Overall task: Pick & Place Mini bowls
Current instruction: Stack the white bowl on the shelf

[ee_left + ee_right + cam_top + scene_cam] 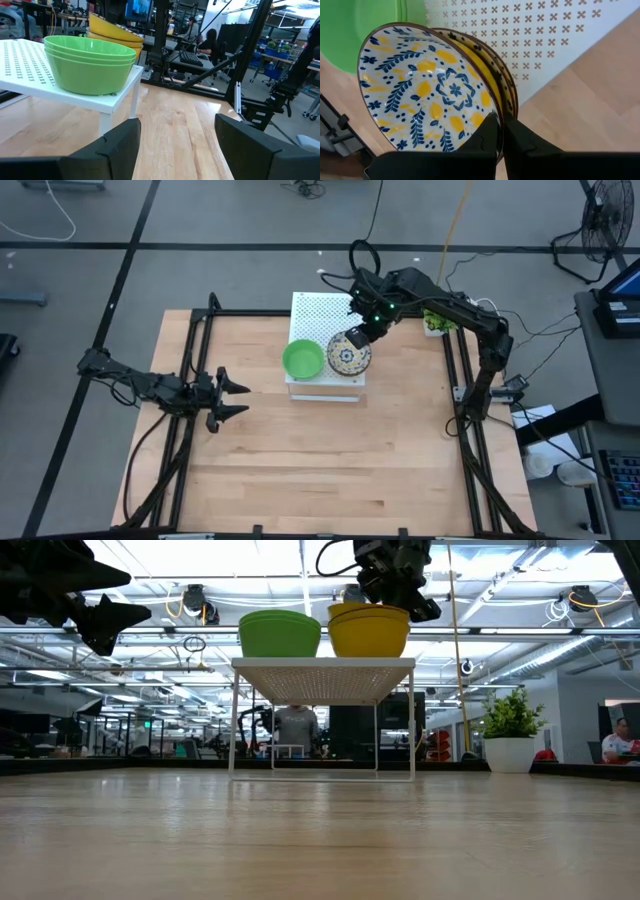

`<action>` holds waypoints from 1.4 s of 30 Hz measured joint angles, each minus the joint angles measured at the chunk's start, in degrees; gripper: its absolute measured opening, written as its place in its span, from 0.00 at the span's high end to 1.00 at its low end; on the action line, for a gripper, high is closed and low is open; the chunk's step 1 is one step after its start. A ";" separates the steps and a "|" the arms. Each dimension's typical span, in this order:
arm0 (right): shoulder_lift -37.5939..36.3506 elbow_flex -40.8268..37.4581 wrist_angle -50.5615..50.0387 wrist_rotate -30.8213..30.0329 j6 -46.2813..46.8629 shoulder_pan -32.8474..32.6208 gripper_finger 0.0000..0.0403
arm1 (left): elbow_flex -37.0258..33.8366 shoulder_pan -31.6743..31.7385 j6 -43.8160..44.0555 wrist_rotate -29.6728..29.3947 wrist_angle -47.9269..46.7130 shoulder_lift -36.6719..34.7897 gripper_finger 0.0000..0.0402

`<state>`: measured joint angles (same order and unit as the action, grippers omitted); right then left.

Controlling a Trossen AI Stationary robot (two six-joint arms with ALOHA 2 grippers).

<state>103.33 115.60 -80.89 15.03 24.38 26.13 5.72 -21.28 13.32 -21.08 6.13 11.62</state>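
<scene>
Rim of floral bowl (427, 90) pinched between right gripper's (501, 131) fingers.

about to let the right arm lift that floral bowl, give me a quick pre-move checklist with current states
1. Right gripper pinching the rim of the top floral bowl: ok.
2. Only one bowl caught: ok; its rim is tilted up clear of the floral bowls beneath.
3. Green bowl stack apart from the floral stack on the white perforated box: ok.
4. Left gripper open, waiting above the table left of the box, out of the way: ok.
5. Potted plant off to the side, beyond the right arm: ok.
</scene>
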 joint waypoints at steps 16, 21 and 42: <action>-0.11 -2.31 3.09 0.15 1.07 0.03 0.88 | 0.00 0.00 0.00 0.00 0.00 -0.02 0.36; -0.09 -2.33 5.21 0.13 1.42 0.02 0.80 | 0.00 -0.01 0.01 0.00 0.00 -0.01 0.36; -0.94 -2.33 13.21 -0.28 2.54 0.11 0.63 | -0.02 -0.01 0.01 0.00 0.00 -0.01 0.36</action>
<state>102.39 113.27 -67.69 14.74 26.92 26.24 5.69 -21.29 13.33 -21.08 6.13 11.61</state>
